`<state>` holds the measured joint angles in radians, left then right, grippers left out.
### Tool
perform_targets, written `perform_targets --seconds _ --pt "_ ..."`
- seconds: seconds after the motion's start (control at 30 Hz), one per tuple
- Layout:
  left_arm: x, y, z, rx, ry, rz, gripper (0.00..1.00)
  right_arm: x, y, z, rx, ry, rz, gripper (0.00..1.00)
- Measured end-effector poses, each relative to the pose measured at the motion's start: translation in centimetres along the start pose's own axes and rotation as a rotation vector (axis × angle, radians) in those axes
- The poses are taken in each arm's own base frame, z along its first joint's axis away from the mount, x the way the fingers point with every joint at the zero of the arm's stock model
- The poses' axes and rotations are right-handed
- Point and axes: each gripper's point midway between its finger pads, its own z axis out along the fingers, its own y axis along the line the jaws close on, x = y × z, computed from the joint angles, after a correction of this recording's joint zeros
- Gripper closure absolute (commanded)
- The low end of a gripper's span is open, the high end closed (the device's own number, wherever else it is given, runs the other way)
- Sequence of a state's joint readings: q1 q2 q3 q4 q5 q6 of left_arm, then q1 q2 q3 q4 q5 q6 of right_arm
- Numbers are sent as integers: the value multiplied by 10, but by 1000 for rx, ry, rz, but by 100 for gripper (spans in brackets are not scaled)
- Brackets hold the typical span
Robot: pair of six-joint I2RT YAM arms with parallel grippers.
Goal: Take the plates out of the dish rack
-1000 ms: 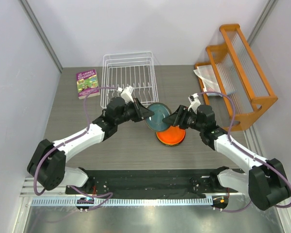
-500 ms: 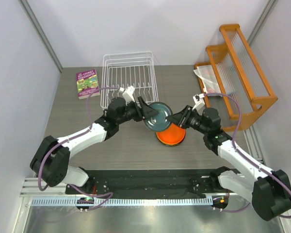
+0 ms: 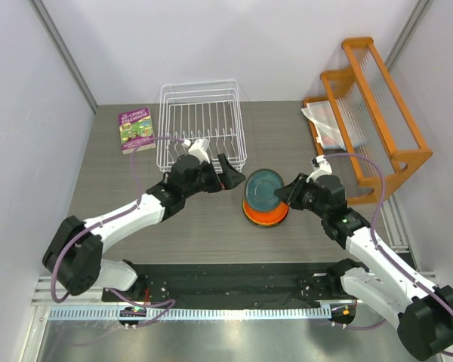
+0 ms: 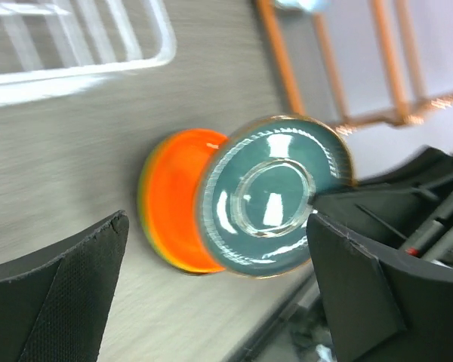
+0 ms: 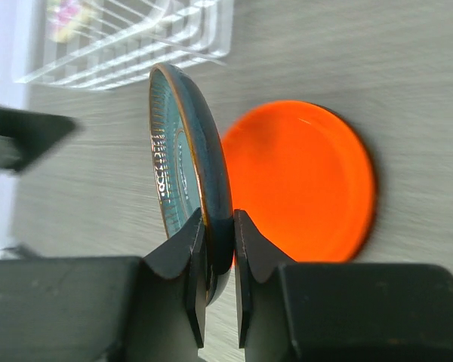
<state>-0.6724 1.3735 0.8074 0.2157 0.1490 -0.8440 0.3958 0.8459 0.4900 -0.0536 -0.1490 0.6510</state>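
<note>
My right gripper (image 3: 285,194) (image 5: 219,219) is shut on the rim of the dark teal plate (image 3: 265,189) (image 5: 189,136) (image 4: 272,196). It holds the plate tilted just above the orange plate (image 3: 266,214) (image 5: 302,181) (image 4: 174,204). The orange plate lies flat on the table, with a lime green edge showing under it. My left gripper (image 3: 225,173) (image 4: 217,226) is open and empty, left of the teal plate and apart from it. The white wire dish rack (image 3: 200,124) (image 4: 75,45) (image 5: 121,45) stands behind it, with no plate visible among its tines.
A book (image 3: 136,130) lies left of the dish rack. At the back right stands an orange wooden rack (image 3: 370,113) with clear slats, and something white (image 3: 321,121) lies at its foot. A black mat (image 3: 234,283) runs along the near edge between the arm bases.
My left gripper opened and let go of the teal plate. My right gripper shut on the plate and carried it right, over the orange plate.
</note>
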Motion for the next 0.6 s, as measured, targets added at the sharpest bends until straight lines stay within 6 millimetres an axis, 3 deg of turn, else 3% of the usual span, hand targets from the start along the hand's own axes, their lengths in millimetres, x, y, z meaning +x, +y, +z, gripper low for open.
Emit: perform_targets --seconds 0.33,0.6 --pt "-46 59 -54 -400 -211 214 0 28 -47 9 197 112 -35 99" --pt "-56 92 -92 -603 -293 286 0 34 -50 22 198 153 -44 99"
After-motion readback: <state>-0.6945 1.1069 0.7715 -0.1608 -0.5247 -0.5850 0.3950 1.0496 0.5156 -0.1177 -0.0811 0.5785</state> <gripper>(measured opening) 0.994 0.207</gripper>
